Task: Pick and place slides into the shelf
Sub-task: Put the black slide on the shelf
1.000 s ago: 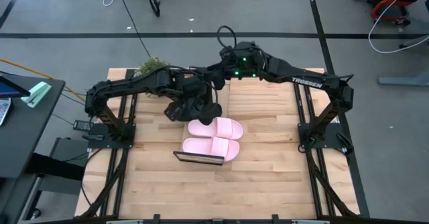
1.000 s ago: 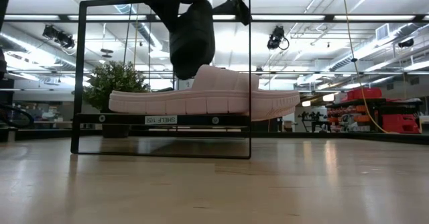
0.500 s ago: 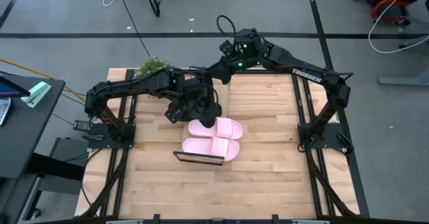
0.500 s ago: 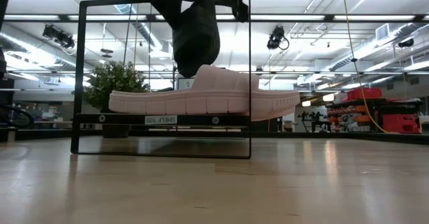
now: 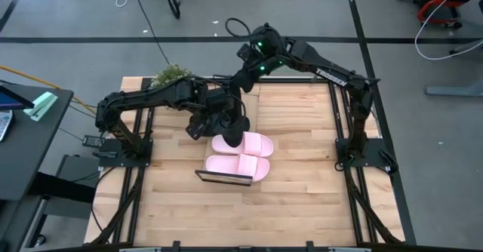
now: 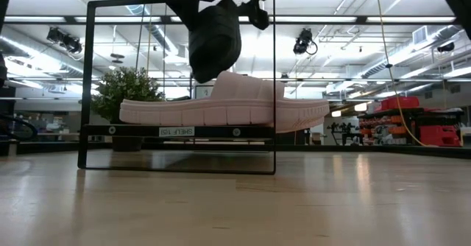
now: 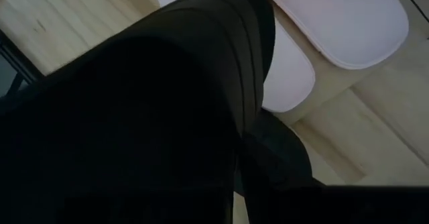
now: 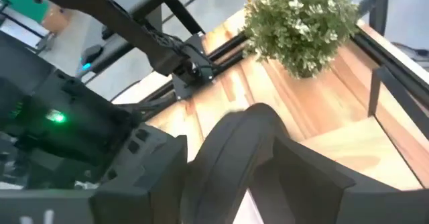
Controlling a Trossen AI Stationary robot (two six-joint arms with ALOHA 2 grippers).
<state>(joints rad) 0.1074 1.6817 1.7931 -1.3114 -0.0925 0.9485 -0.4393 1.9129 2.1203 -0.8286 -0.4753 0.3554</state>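
Two pale pink slides (image 5: pixel 240 154) lie side by side on the light-wood shelf (image 5: pixel 224 178), soles down on its plank (image 6: pixel 176 132). My left gripper (image 5: pixel 226 124) hovers at their far end, shut on a matte black slide (image 6: pixel 215 43) that hangs above the pink pair (image 6: pixel 221 106). That slide fills the left wrist view (image 7: pixel 167 117). My right gripper (image 5: pixel 243 82) is high over the far side of the table. A black slide (image 8: pixel 241 150) shows close in the right wrist view; which slide it is, I cannot tell. My left gripper holds the black slide from above. The slide itself (image 7: pixel 167 117) hides the fingers and the place of contact. It is lifted clear and hangs tilted, its lower end (image 6: pixel 210 76) over the far pink slide's open footbed.
A small green plant (image 5: pixel 170 75) stands at the table's far left corner. The shelf's black wire end frame (image 6: pixel 274 91) rises around the pink slides. Bare tabletop (image 5: pixel 302 199) lies on the near and right sides.
My right arm has swung up and away, toward the table's far edge and to the left. My left gripper stays over the far end of the pink slides, and the black slide still hangs there.
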